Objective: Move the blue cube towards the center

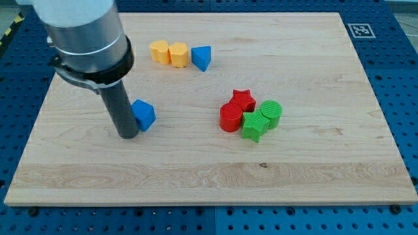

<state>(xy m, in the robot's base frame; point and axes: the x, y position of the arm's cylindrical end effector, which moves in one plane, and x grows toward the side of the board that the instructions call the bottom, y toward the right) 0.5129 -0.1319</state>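
Observation:
The blue cube (144, 115) lies on the wooden board (196, 176), left of the board's middle, turned so one corner points to the view's right. My tip (128, 135) stands on the board right against the cube's left side, a little below it. The dark rod rises from there to the grey arm body at the view's upper left.
Two yellow blocks (168, 52) and a blue triangular block (202, 57) sit in a row near the view's top. A red star (243, 99), a red cylinder (230, 118), a green star-like block (253, 126) and a green cylinder (270, 113) cluster right of the middle.

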